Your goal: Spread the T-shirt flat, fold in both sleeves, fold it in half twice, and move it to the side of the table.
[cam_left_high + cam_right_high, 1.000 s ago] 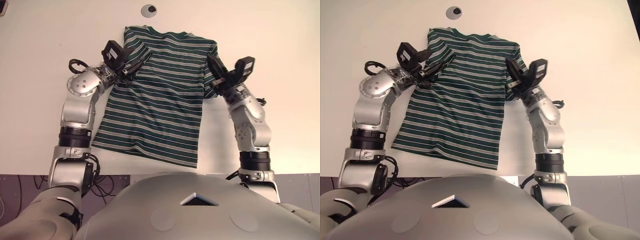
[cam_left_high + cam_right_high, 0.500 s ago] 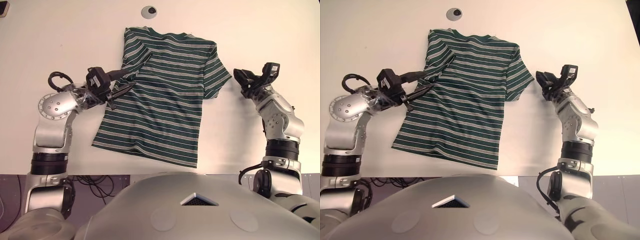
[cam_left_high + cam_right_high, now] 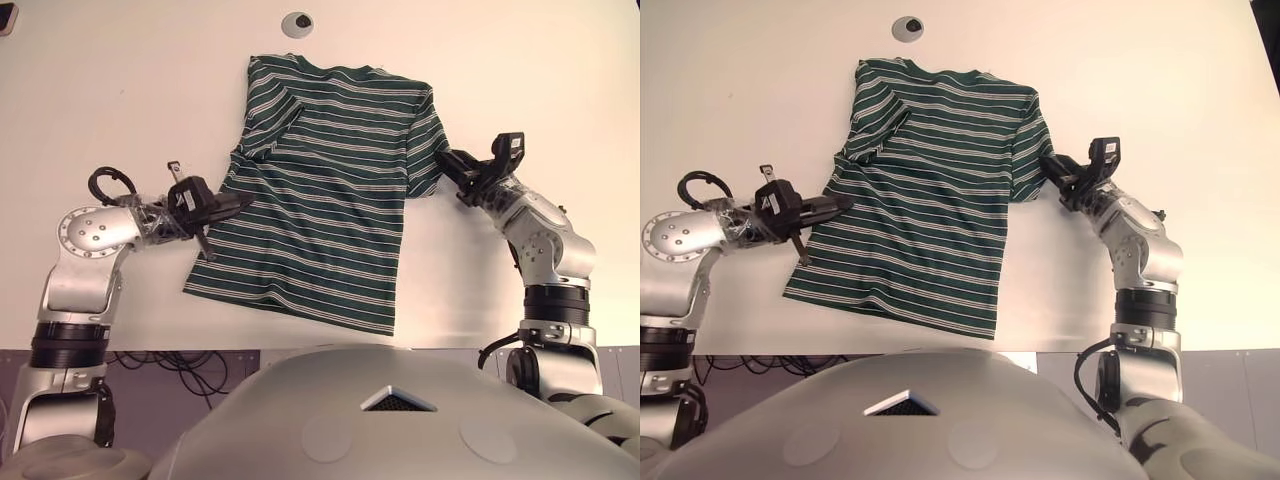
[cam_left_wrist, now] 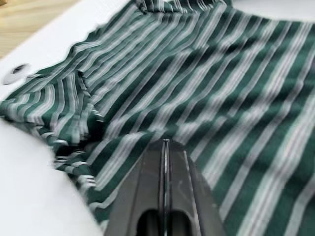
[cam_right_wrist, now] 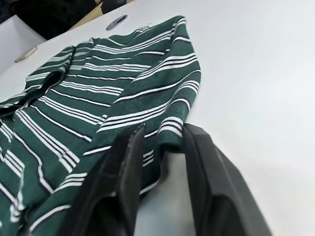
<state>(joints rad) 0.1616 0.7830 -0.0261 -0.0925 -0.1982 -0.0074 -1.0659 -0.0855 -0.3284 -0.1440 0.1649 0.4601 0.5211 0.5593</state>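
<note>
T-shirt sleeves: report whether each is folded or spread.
Left sleeve folded in, doubled over the T-shirt; right sleeve spread, sticking out onto the table.

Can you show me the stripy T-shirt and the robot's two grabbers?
T-shirt (image 3: 330, 200): left eye view, middle of its chest.
left gripper (image 4: 165, 145): left wrist view, the tips of its shut fingers.
right gripper (image 5: 165, 132): right wrist view, the gap between its open fingertips.

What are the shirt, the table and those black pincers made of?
T-shirt: soft knit fabric, likely cotton. It wrinkles and drapes, and the stripes look matte.
Table: smooth pale top with an even, faint sheen, perhaps laminate. The exact material is unclear.
Fingers of the right gripper: black and slightly glossy, probably moulded plastic, though possibly coated metal.
</note>
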